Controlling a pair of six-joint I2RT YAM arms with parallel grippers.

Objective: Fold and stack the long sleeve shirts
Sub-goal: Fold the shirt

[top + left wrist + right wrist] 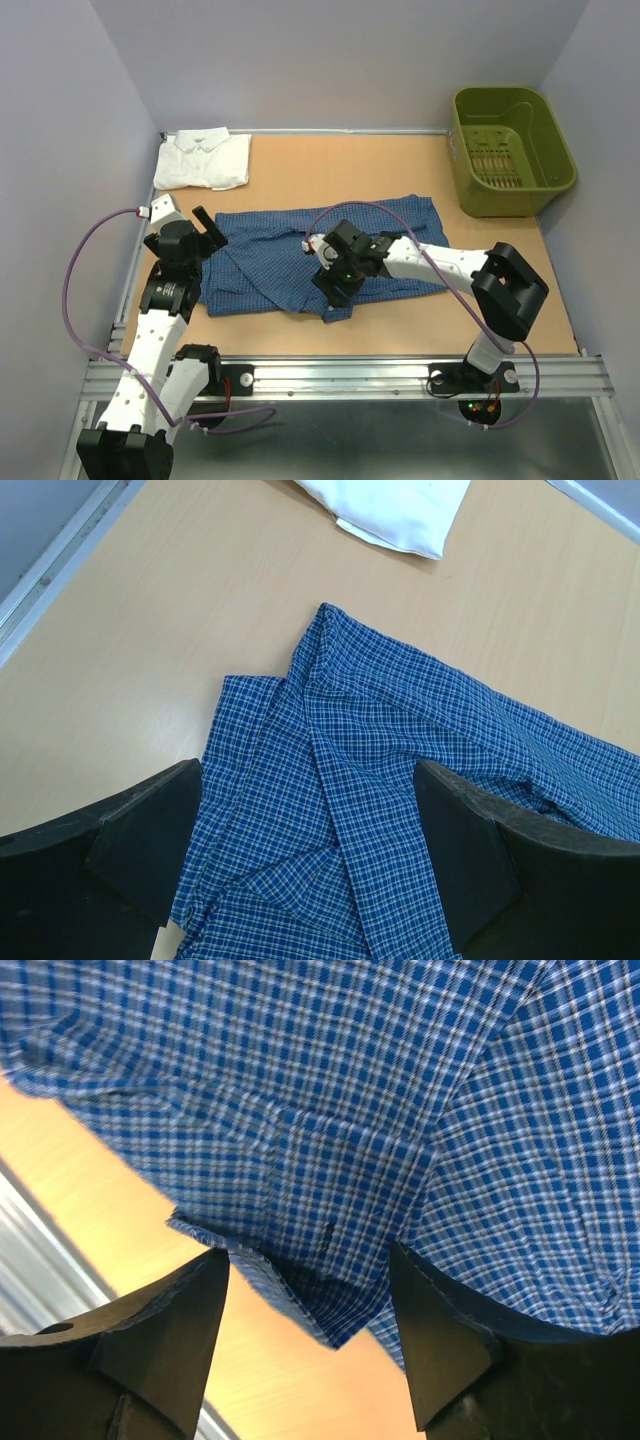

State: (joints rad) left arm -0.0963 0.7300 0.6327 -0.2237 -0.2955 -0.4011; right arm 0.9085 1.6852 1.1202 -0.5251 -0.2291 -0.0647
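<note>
Your right gripper (308, 1260) hangs spread over the near edge of the blue checked shirt (260, 235), a flap corner between its jaws, seemingly placed to pinch for a fold. Your left gripper (308, 770), also spread, hovers above the shirt's rumpled left end. Farther back, the folded white shirt (203, 160) lies at the left corner. The olive basket (510, 150) stands far right, out of the way.
</note>
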